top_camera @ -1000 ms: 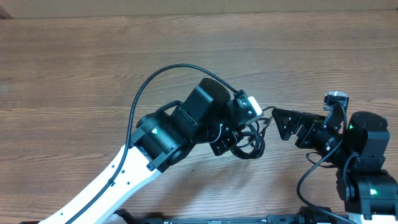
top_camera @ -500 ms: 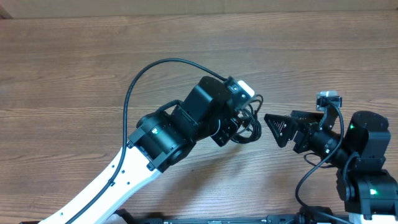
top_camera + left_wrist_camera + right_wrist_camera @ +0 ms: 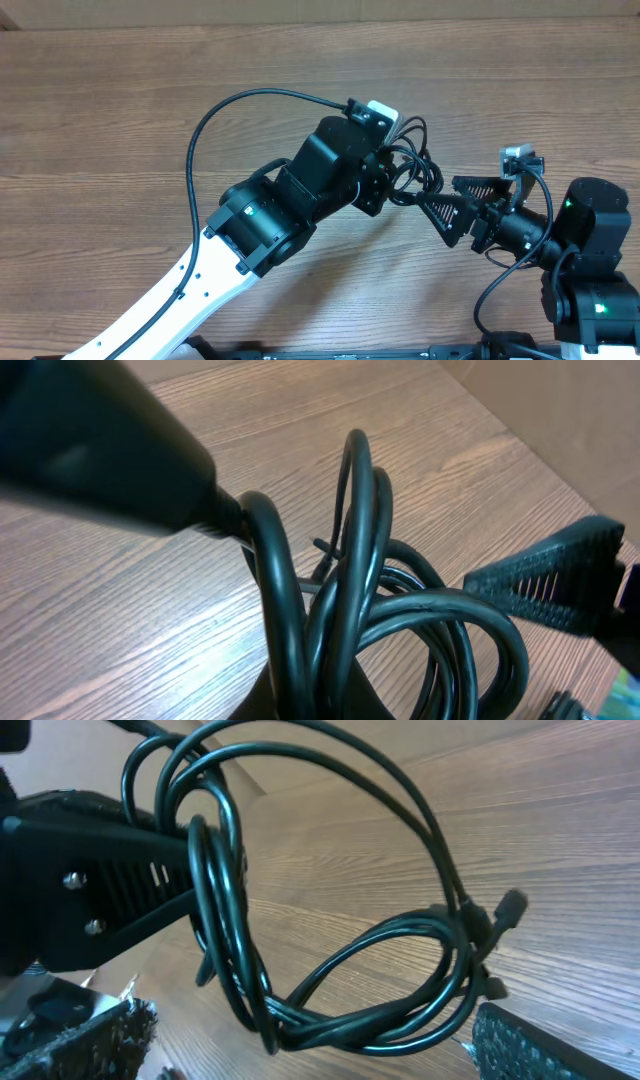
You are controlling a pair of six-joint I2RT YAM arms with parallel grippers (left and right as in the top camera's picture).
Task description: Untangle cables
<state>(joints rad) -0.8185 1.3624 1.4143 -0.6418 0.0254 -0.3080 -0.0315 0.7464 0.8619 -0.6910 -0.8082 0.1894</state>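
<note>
The cables [image 3: 418, 168] are a bundle of thin black loops held off the wooden table. My left gripper [image 3: 392, 182] is shut on them; in the left wrist view the cables [image 3: 350, 600] rise from its closed jaws [image 3: 320, 705]. In the right wrist view the left gripper [image 3: 195, 885] clamps the loops at the left, and the cables [image 3: 370, 1010] hang across the gap of my right gripper [image 3: 310, 1055]. It stands open, one finger on each side and not touching. A small end piece [image 3: 510, 906] sticks out of the bundle. My right gripper [image 3: 442, 195] sits just right of the loops.
The left arm's own thick black cable [image 3: 215, 115] arcs over the wooden table [image 3: 120, 90]. The white left arm [image 3: 190, 290] runs from the bottom left, and the right arm's base [image 3: 590, 270] stands at the bottom right. A right finger [image 3: 545, 585] shows in the left wrist view.
My left gripper has carried the cables away from the front edge. The right gripper has moved left, so its open fingers now flank the lower loops.
</note>
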